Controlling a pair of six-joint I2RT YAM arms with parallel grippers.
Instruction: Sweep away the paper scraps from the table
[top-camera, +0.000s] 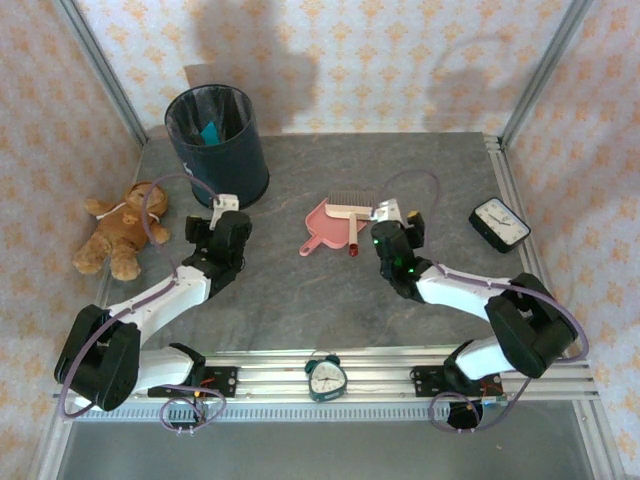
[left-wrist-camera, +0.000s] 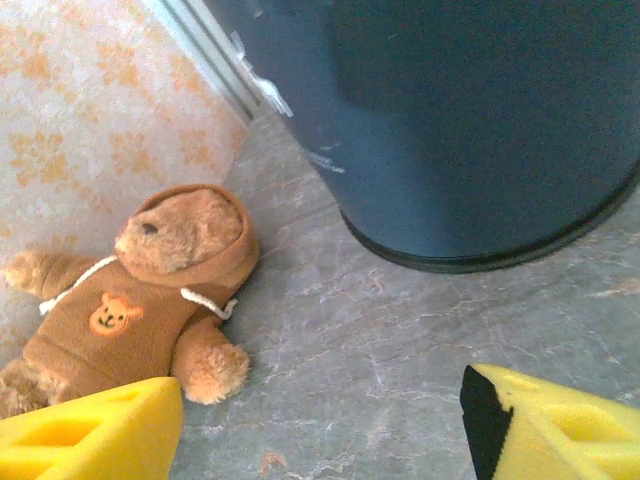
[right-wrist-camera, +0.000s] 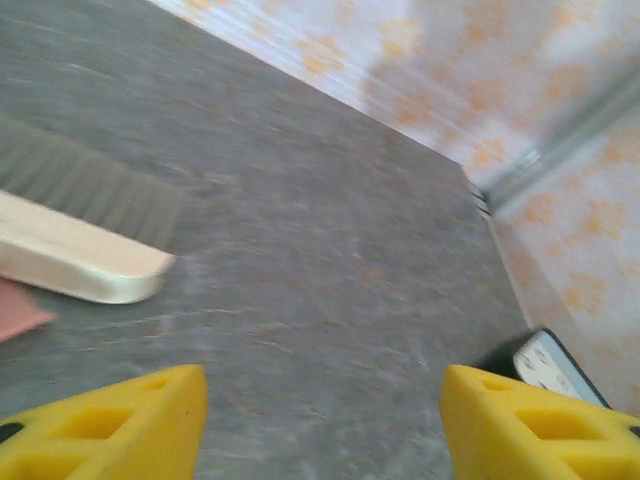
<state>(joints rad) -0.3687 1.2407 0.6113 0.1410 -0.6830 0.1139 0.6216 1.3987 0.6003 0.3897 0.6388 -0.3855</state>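
- On my left wrist feed the left gripper (left-wrist-camera: 322, 400) has its yellow fingers (left-wrist-camera: 90, 435) spread wide, with bare table (top-camera: 300, 290) between them and nothing held.
- This gripper points at the foot of the dark blue waste bin (top-camera: 235, 165), which stands at the back left of the table.
- A brown teddy bear (top-camera: 122, 228) in a hoodie lies to the left of the gripper, against the patterned wall.
- From the top camera I can make out one teal-blue paper scrap (top-camera: 210, 132) lying inside the bin.
- The right gripper (right-wrist-camera: 322, 390) also stands wide, its fingers (right-wrist-camera: 540, 430) apart over grey stone and gripping nothing.
- It sits just to the right of the wooden-backed brush (top-camera: 350, 208), apart from it. On the right wrist feed the rounded end of the brush shows at the left, grey bristles behind it.
- The brush rests against the pink dustpan (top-camera: 322, 230), near the middle of the table.
- A black square clock (top-camera: 499, 223) sits near the right edge.
- A small teal alarm clock (top-camera: 325, 376) stands on the near rail, between the two arm bases.
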